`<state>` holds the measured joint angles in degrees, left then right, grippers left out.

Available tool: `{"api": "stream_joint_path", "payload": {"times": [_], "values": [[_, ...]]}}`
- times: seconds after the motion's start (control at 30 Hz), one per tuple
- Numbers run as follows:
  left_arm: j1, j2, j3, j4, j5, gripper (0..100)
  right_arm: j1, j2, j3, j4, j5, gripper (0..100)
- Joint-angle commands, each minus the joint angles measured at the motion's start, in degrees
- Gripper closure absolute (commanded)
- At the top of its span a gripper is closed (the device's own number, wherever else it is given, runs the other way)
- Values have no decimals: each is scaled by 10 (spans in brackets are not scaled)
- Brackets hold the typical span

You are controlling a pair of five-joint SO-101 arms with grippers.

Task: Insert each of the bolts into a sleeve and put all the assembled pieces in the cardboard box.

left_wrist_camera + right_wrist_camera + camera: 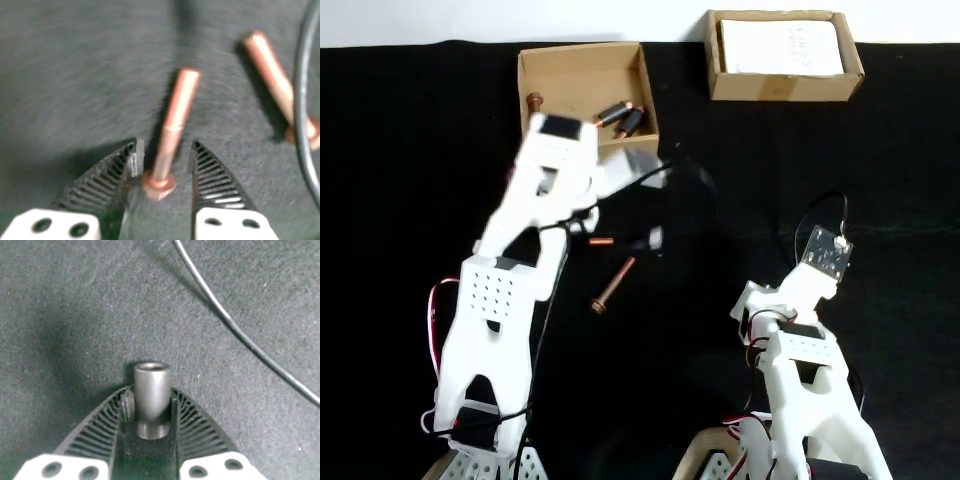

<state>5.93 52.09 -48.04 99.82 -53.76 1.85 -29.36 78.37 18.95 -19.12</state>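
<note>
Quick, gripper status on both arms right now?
Left gripper: open, jaws either side of a bolt, gaps visible.
Right gripper: closed, holding a sleeve.

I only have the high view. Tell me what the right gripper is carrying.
Observer: The right gripper is shut on a dark sleeve, with the hollow end pointing towards the wrist camera.
Operator: Now report how the left gripper's jaws stand.
Observer: The left gripper is open. Its fingers sit either side of a copper bolt, with a gap on each side, and the bolt's head lies between the fingertips.
</note>
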Motion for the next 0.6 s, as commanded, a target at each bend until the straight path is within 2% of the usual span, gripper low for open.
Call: {"api": "stream_joint_path", "payload": {"times": [0.0,0.1,0.17,0.33,0.43,0.57], "values": [[-14,-11,-65,11,155,836,8,-2,5,3,-1,992],[-16,-50,-51,11,282,836,8,-2,5,3,-2,992],[-14,-91,-15,11,396,837,10,-2,5,4,-2,992],[-2,-204,149,11,767,835,10,-2,7,4,-2,992],[0,-244,199,8,959,835,11,-2,9,4,-2,992],[16,-247,204,-1,1120,835,12,-2,9,4,0,992]]}}
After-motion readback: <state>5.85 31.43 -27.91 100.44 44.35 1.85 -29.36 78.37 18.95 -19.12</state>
